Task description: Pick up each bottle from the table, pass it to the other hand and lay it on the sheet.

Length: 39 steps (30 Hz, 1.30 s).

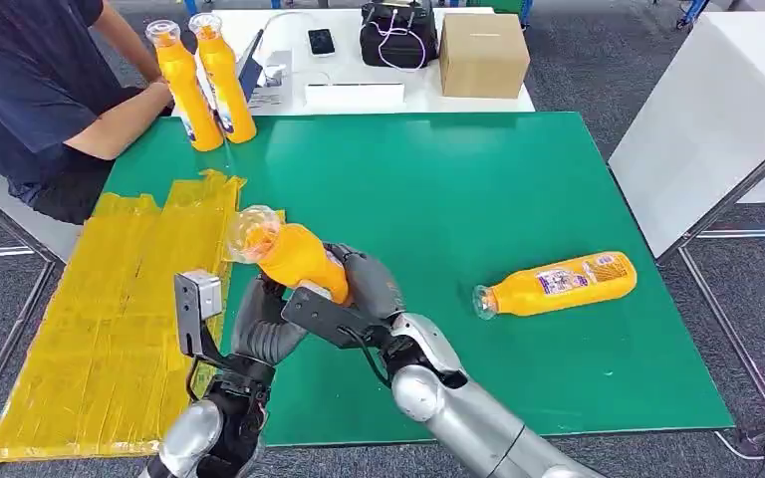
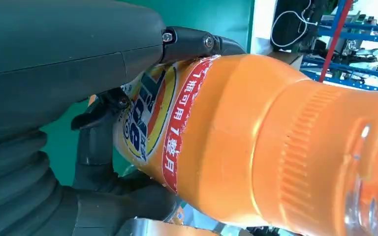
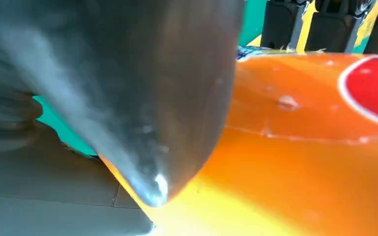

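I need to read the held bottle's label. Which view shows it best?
The left wrist view: the held bottle's label is close and sharp. The head view shows the bottle between both hands, label hidden. The right wrist view shows a blurred orange side.

Orange bottles, green surface, yellow sheet

The held bottle (image 1: 294, 257) is orange with a red, white and blue label and clear cap; the lying bottle (image 1: 556, 284) matches. The surface (image 1: 478, 189) is bright green, the sheet (image 1: 110, 319) crinkly yellow, both robot hands dark grey.
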{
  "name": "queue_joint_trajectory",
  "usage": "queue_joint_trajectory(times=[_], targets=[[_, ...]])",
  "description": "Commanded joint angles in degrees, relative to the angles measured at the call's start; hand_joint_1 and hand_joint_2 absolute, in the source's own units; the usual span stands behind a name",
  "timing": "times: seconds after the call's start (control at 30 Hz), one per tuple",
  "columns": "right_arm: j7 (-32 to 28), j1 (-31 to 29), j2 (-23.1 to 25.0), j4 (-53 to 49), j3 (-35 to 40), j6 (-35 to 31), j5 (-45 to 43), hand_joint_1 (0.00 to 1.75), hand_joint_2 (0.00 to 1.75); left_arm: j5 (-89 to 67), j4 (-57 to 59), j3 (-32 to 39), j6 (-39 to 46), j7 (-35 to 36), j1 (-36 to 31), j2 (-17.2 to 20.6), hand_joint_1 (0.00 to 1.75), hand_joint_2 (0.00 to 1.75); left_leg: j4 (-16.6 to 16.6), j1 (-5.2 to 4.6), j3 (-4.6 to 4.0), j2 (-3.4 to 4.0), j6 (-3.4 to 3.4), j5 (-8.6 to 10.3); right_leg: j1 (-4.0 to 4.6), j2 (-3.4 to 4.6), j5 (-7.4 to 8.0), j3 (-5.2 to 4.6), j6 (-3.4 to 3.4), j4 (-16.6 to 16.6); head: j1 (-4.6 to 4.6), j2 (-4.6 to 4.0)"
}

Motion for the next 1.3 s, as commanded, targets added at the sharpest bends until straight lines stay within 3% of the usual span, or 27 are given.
queue_joint_trajectory(times=[0.03,0.07,0.1,0.13,0.17,0.67,0.8,0.97,1.03,1.17,1.2,1.23,1.3], targets=[[0.35,-1.60,0.09,4.28,4.76,0.75,0.06,1.75,1.75,0.00,1.99,-6.86,-0.93,0.16,-4.15,-0.38,1.75,1.75,-0.01,0.00,0.08,-0.08,-0.02,-0.01,0.01,-0.11,-0.04,0.13,-0.01,-0.02,-0.02,0.00],[0.98,-1.73,-0.01,4.27,4.99,0.69,0.73,1.45,1.75,0.01,1.90,-6.77,-0.90,0.16,-4.06,-0.38,1.75,1.75,-0.01,0.01,0.16,-0.11,-0.03,-0.04,0.02,-0.15,-0.08,0.22,-0.02,-0.03,0.00,0.00],[1.18,-1.67,-0.13,4.09,5.05,-0.04,1.70,0.00,1.75,0.06,1.85,-6.86,-1.07,0.20,-3.99,-0.33,1.75,1.75,0.00,0.01,0.11,-0.10,-0.03,-0.02,0.02,-0.12,-0.06,0.17,-0.01,-0.02,-0.02,0.00],[1.58,-1.92,-0.34,4.07,5.55,-0.05,3.00,0.00,1.75,0.08,1.87,-6.75,-1.09,0.20,-3.88,-0.28,1.75,1.75,0.00,0.02,0.18,-0.10,-0.04,-0.05,0.02,-0.14,-0.09,0.24,-0.01,-0.02,-0.02,0.00],[2.50,-2.21,-0.28,4.21,5.82,0.14,4.01,0.00,0.00,0.09,1.81,-6.69,-1.17,0.22,-3.88,-0.30,1.75,1.75,-0.01,0.01,0.08,-0.09,-0.02,-0.01,0.01,-0.11,-0.04,0.13,-0.01,-0.03,0.00,0.00],[2.53,-1.53,-0.32,3.47,4.45,0.38,6.61,0.00,0.00,-0.01,1.37,-5.97,-1.33,0.23,-3.40,-0.30,1.75,1.75,-0.02,0.02,0.13,-0.09,-0.03,-0.02,0.03,-0.13,-0.06,0.20,-0.01,-0.05,0.00,0.00],[2.45,-0.92,-1.74,2.51,5.24,0.53,8.86,0.00,0.00,-10.63,1.25,-4.36,2.59,-2.05,-4.80,-0.24,1.75,1.75,-0.01,0.03,0.13,-0.14,-0.03,-0.02,0.03,-0.18,-0.07,0.21,-0.01,-0.04,-0.02,0.00],[2.44,-0.62,-2.07,2.22,5.21,0.66,9.01,0.00,0.00,-11.27,1.01,-2.95,1.61,-1.10,-5.00,-0.63,1.75,1.75,0.01,0.04,0.11,-0.19,-0.03,-0.01,0.04,-0.23,-0.08,0.20,-0.01,-0.04,-0.02,0.00],[2.68,-0.34,-2.38,2.08,4.99,1.25,10.08,0.00,0.00,-21.09,1.49,-2.16,3.98,-1.90,-5.28,-0.36,1.75,1.75,0.00,0.04,0.12,-0.17,-0.03,-0.01,0.05,-0.20,-0.06,0.20,-0.01,-0.05,-0.02,0.00],[2.68,-0.34,-2.38,2.08,4.99,1.25,10.08,0.00,0.00,-21.09,1.49,-2.16,3.98,-1.90,-5.28,-0.36,1.75,1.75,0.00,0.04,0.12,-0.17,-0.03,-0.01,0.05,-0.20,-0.06,0.20,-0.01,-0.05,-0.02,0.00],[2.63,-0.07,-2.72,1.71,4.80,1.48,10.21,0.00,0.00,-25.55,1.74,-0.56,4.77,-1.51,-5.68,-0.42,1.75,1.75,0.01,0.04,0.17,-0.19,-0.03,-0.03,0.05,-0.23,-0.09,0.27,-0.01,-0.05,-0.02,0.00],[2.54,0.97,-3.19,0.61,3.28,2.62,10.89,0.00,0.00,-44.23,4.23,7.75,0.97,2.15,-7.57,-1.92,1.75,1.75,0.00,0.06,0.11,-0.21,-0.04,0.00,0.06,-0.25,-0.06,0.21,-0.02,-0.06,-0.02,0.00],[2.51,1.25,-3.11,0.23,2.87,3.05,11.07,0.00,0.00,-52.81,4.94,9.32,-0.92,3.94,-8.33,-2.22,1.75,1.75,0.00,0.05,0.07,-0.15,-0.03,0.02,0.05,-0.18,-0.03,0.13,-0.01,-0.05,0.00,0.00]])
